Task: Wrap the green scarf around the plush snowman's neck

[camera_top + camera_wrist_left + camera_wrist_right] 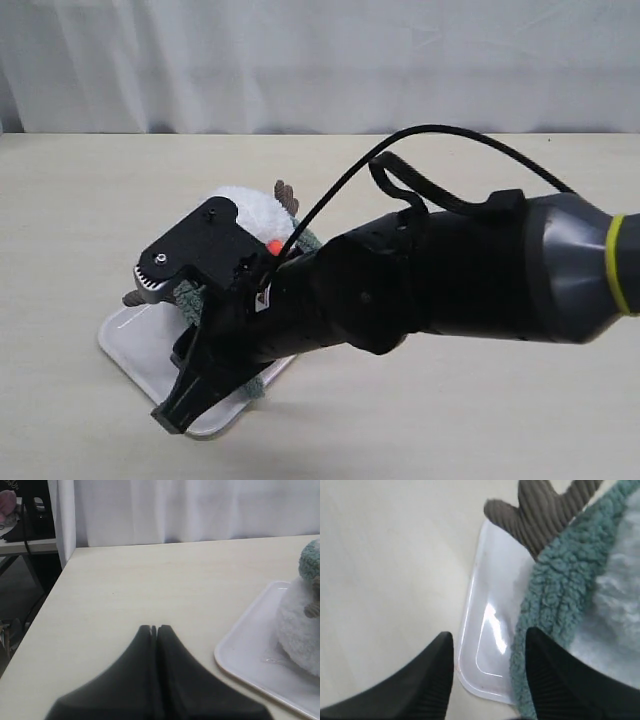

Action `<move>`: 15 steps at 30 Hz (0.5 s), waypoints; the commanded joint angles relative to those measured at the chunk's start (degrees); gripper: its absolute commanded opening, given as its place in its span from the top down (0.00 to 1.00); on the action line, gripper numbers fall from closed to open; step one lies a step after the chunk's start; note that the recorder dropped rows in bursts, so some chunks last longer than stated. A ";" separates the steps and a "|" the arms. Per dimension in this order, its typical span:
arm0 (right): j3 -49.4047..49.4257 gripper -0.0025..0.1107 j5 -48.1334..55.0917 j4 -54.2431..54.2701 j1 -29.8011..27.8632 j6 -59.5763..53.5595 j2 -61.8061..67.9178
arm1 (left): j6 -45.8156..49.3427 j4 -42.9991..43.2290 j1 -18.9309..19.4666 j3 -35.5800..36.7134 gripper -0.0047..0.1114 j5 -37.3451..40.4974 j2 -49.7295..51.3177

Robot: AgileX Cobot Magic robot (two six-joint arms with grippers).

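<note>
Right wrist view, closest in: right gripper [490, 637], partly open, jaws parted above one corner of the white tray [487, 580], shiny plastic showing through the gap. Just beside one finger, touching or nearly so: the green scarf [555, 595], running down along the plush snowman [620, 575] and onto the tray. Hard to tell whether any fabric sits inside the gap. Past the scarf, one brown corduroy twig arm [545, 515], poking out over the tray's edge. Beyond that, pale table [385, 550].

Exterior view: same gripper reaching across from the right, low over the near end of the tray, covering most of the snowman. Around it, white fluff, the orange nose [272, 245], brown twig arms and strips of scarf visible.

Left wrist view: left gripper [154, 628] clenched, fingertips pressed together, above the table and well apart from tray and snowman. Scarf there a green band above the white body. Farthest back, white curtain [200, 510].
</note>
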 commanded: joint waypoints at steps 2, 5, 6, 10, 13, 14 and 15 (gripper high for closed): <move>-0.03 0.60 -1.38 -9.23 5.17 0.78 -0.64 | 0.08 0.08 -0.15 0.18 0.96 -0.94 -0.10; -0.03 0.60 -0.64 -21.76 8.68 0.67 -0.64 | 0.08 0.08 -0.15 0.18 0.96 -0.94 -0.10; -0.03 0.60 0.26 -26.16 9.50 0.67 -0.64 | 0.08 0.08 -0.15 0.18 0.96 -0.94 -0.10; -0.03 0.60 6.15 -38.53 10.49 0.67 -0.64 | 0.08 0.08 -0.15 0.18 0.96 -0.94 -0.10; -0.03 0.60 9.97 -48.43 9.91 14.91 -0.64 | 0.08 0.08 -0.15 0.18 0.96 -0.94 -0.10; -0.03 0.60 11.15 -53.46 9.78 23.49 -0.64 | 0.08 0.08 -0.15 0.18 0.96 -0.94 -0.10; -0.03 0.60 12.48 -57.97 9.78 31.70 -0.64 | 0.08 -0.02 -0.15 0.18 0.96 -0.81 -0.10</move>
